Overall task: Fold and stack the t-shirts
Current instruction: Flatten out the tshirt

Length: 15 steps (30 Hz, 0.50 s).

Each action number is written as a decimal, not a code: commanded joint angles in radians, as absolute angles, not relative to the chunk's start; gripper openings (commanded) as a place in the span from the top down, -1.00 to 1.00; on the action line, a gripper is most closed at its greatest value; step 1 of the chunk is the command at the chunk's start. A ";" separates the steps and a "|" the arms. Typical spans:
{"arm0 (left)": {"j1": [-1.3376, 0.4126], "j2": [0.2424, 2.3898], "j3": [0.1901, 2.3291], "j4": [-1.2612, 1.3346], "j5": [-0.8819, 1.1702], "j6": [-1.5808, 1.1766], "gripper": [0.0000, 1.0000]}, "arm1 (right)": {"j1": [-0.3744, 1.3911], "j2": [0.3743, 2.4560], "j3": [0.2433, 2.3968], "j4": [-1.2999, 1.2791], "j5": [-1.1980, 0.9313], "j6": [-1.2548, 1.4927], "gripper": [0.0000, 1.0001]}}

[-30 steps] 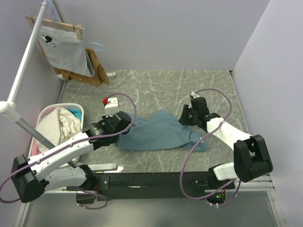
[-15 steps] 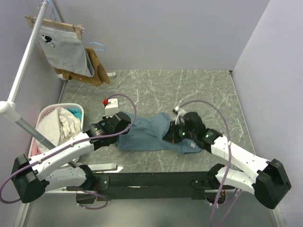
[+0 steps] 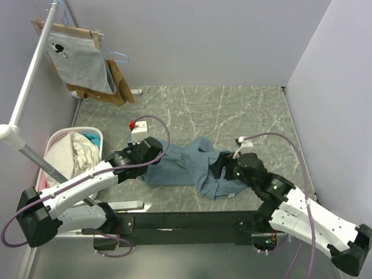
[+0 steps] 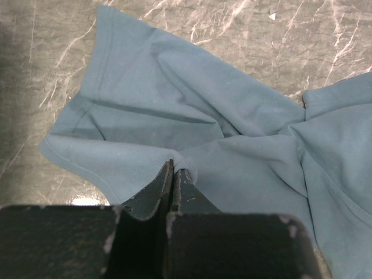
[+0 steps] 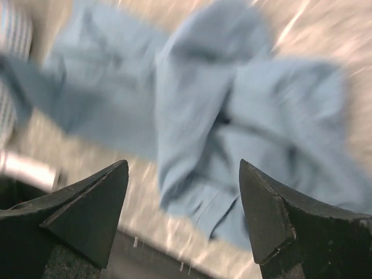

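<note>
The tee (image 3: 183, 165) lies crumpled at the middle of the table (image 3: 232, 110), between the two arms. Its side nearer the right arm is heaped in thick folds, and one sleeve lies flatter by the left arm. The left gripper (image 4: 172, 173) is pinched tight on a small ridge of cloth near that sleeve's hem. The right gripper (image 5: 183, 168) hangs above the heaped side with its jaws wide and nothing between them. That view is blurred, so finer detail is lost.

The step looks like spreading the tee flat before any fold. To do it well, I judge the right gripper should come down on a single edge, a hem or shoulder seam rather than the pile, and pinch one layer only. It should then draw away from the left grip so the cloth goes taut and low over the table. Lifting high would let the slack bunch up.

The cotton is soft, matte and dusty teal, with stitched hems; it drapes limply and creases easily. The table is hard, grey-green and marble-veined, likely smooth enough for cloth to slide.
</note>
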<state>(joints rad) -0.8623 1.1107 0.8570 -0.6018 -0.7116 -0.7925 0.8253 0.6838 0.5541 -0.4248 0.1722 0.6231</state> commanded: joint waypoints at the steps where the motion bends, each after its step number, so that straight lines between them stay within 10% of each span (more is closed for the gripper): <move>1: -0.856 1.103 0.868 -0.568 -0.707 -0.770 0.98 | 0.730 0.716 0.584 -0.361 0.289 0.554 -0.66; 15: -0.847 1.131 0.842 -0.523 -0.684 -0.747 0.98 | 0.574 1.123 0.531 0.032 -0.170 0.483 -0.48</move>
<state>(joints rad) -0.8547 1.1236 0.8516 -0.5621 -0.6956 -0.7677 0.5873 1.0676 0.5362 -0.1146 -0.0162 0.5041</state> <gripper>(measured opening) 0.021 0.745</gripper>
